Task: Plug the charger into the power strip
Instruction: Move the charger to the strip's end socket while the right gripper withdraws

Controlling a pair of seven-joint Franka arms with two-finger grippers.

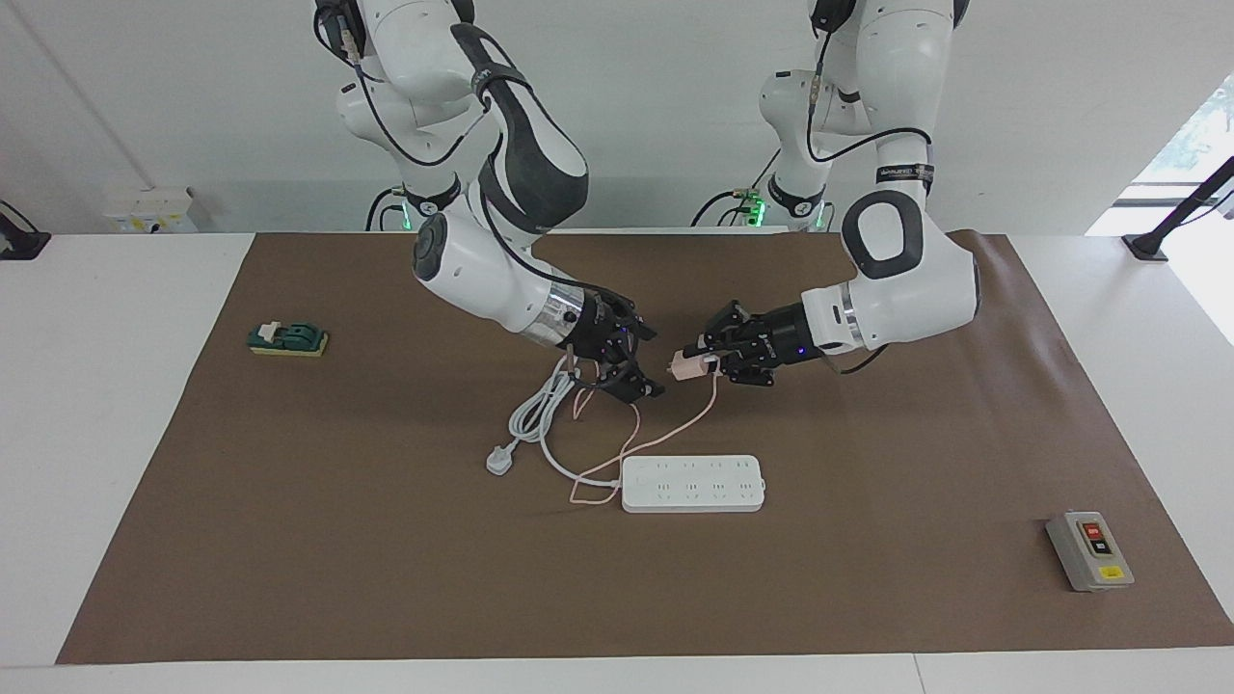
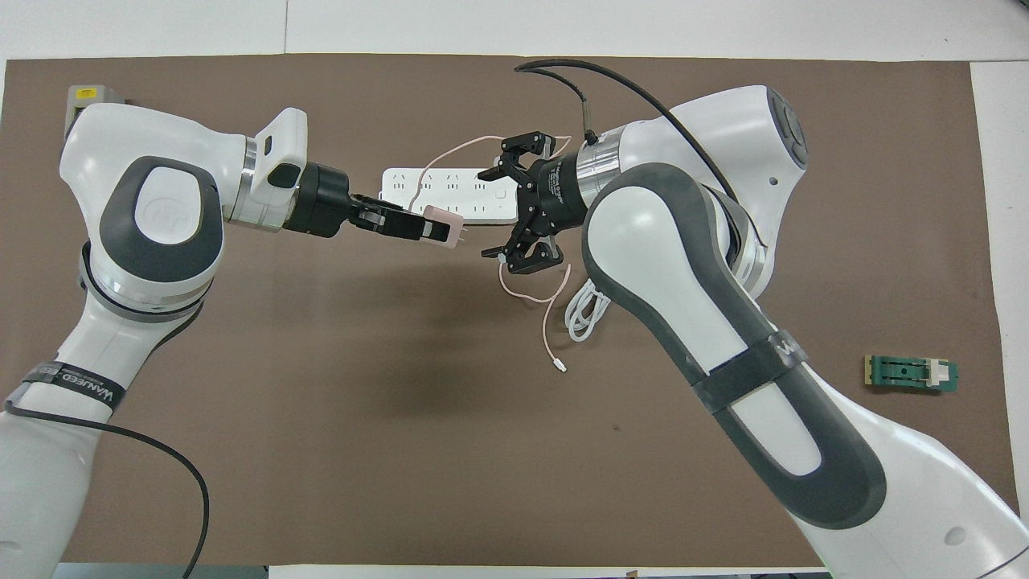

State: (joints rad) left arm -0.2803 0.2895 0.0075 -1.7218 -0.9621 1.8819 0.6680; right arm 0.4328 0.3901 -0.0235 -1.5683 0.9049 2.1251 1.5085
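My left gripper (image 1: 709, 363) is shut on the pale-pink charger (image 1: 685, 366) and holds it in the air over the mat, prongs pointing toward my right gripper; both also show in the overhead view, the gripper (image 2: 424, 228) and the charger (image 2: 444, 225). Its thin pink cable (image 1: 665, 436) hangs down to the mat beside the power strip (image 1: 694, 484). My right gripper (image 1: 644, 362) is open and empty, a short gap from the charger, over the coiled white cord (image 1: 540, 410). In the overhead view the strip (image 2: 474, 190) lies partly under both hands.
The strip's white three-pin plug (image 1: 498, 461) lies on the mat toward the right arm's end. A grey button box (image 1: 1089, 549) sits near the table's edge at the left arm's end. A green block (image 1: 287, 338) lies at the right arm's end.
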